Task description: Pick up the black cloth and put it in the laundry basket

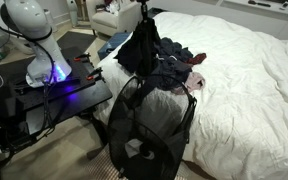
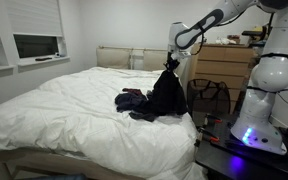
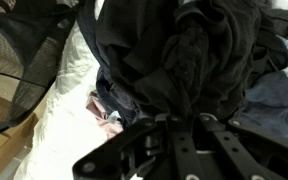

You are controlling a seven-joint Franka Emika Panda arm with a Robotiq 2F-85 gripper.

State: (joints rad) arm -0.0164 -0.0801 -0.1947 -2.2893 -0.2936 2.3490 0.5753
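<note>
Black cloth (image 1: 138, 52) is hanging directly below the gripper (image 1: 144, 10), which is clamping its top. Laundry basket (image 1: 144, 125) is standing open, lower than the gripper; clothes pile (image 1: 180, 66) is lying just beside the hanging cloth.

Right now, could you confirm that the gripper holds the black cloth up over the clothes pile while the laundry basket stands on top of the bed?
Not quite: the laundry basket stands beside the bed, not on it, as both exterior views show. The gripper does hold the black cloth up over the clothes pile.
</note>
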